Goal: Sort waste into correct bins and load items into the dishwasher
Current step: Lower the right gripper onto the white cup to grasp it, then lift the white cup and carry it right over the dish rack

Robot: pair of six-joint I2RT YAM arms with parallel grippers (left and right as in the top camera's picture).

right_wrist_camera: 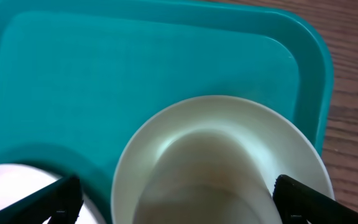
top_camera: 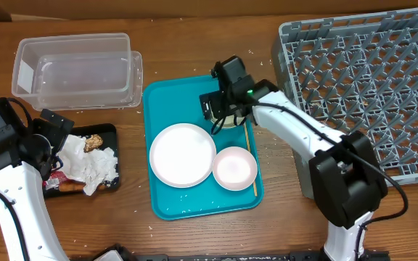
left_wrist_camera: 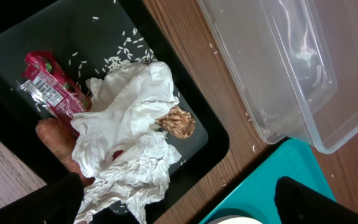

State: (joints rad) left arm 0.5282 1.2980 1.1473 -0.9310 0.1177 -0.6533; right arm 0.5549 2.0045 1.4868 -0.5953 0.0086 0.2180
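Observation:
The black bin (top_camera: 113, 183) at the left holds crumpled napkins (left_wrist_camera: 129, 118), a red wrapper (left_wrist_camera: 48, 87), a carrot (left_wrist_camera: 55, 140) and a brown food bit (left_wrist_camera: 176, 121). My left gripper (top_camera: 58, 134) hovers open over its near side, gripping nothing; in the left wrist view this gripper (left_wrist_camera: 179, 211) straddles the napkins' lower edge. On the teal tray (top_camera: 158, 109) lie a white plate (top_camera: 182, 154), a pink bowl (top_camera: 234, 167) and a wooden stick (top_camera: 251, 156). My right gripper (top_camera: 222, 112) is open over a pale bowl (right_wrist_camera: 216, 162); its fingers (right_wrist_camera: 42, 205) flank the rim. The dishwasher (top_camera: 369, 87) stands at right.
A clear plastic tub (top_camera: 78, 72) sits at the back left, just beyond the bin and beside the teal tray (left_wrist_camera: 260, 186). Rice grains (left_wrist_camera: 126, 53) are scattered in the bin. The rack's raised wall is close to my right arm (top_camera: 303, 134).

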